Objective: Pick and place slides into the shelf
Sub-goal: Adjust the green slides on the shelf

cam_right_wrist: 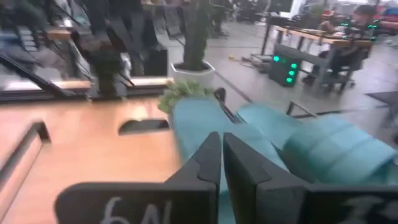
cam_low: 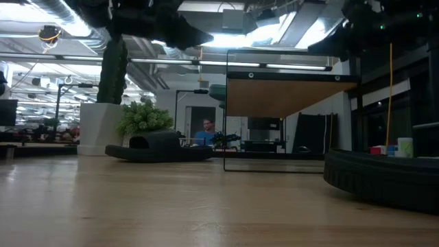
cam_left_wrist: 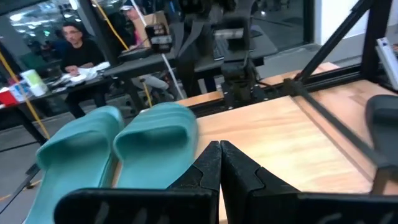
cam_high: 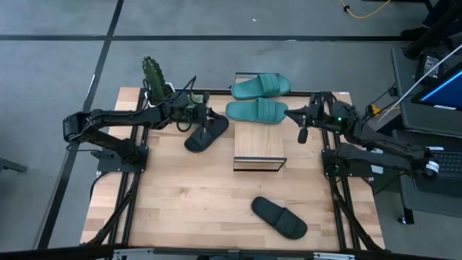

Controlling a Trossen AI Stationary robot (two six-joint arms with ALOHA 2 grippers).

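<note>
The left arm reaches across the bench (cam_high: pixel 180 195), its jaws (cam_left_wrist: pixel 219 163) clenched empty just beside a black slide (cam_high: pixel 206 132). The right jaws (cam_right_wrist: pixel 222 155) sit clenched at the teal slides (cam_high: pixel 258 110) atop the shelf (cam_high: pixel 259 148). Another black slide (cam_high: pixel 279 217) lies on the bench, well apart.

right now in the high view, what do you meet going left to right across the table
left arm's jaws-end gripper, shut → black rubber slide under it → low light wood shelf with black frame, two teal-green rubber slides on it → right gripper, shut beside them. Second black slide lies nearer the front.
</note>
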